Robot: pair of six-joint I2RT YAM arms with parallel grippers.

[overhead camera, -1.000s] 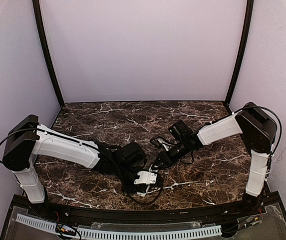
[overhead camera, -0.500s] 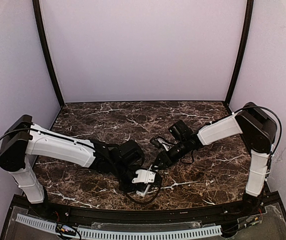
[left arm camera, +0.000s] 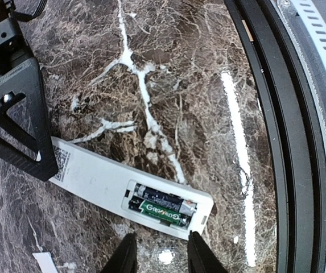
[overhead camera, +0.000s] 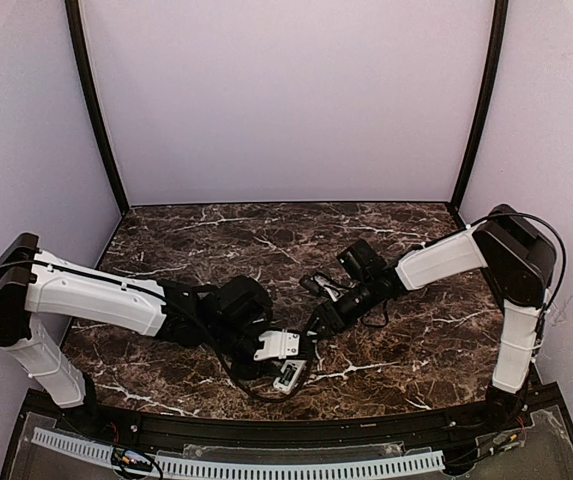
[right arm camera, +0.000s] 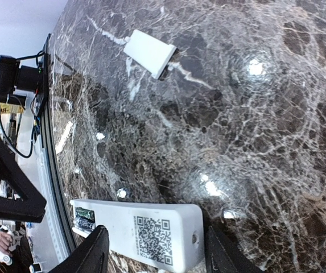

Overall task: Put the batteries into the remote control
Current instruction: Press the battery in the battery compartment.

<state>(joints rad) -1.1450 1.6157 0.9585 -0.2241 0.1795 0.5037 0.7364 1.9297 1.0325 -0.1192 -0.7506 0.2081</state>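
The white remote control (left arm camera: 94,176) lies face down on the marble table. Its battery bay is open and holds two batteries (left arm camera: 163,206), one dark and one green. My left gripper (left arm camera: 160,245) is open and empty, its fingertips just short of the remote's bay end. My right gripper (right arm camera: 157,245) is open and straddles the remote's other end (right arm camera: 151,230), the one with a QR label. One right finger (left arm camera: 20,119) rests at that end. In the top view the remote (overhead camera: 289,377) lies between the left gripper (overhead camera: 280,362) and the right gripper (overhead camera: 314,325).
A loose white battery cover (right arm camera: 150,53) lies on the table away from the remote. The table's black front rail (left arm camera: 282,142) runs close beside the remote's bay end. A perforated white strip (overhead camera: 266,467) lies beyond the rail.
My left arm has drawn back a little to the left, and its gripper now sits just off the remote's bay end. The right arm has not moved.
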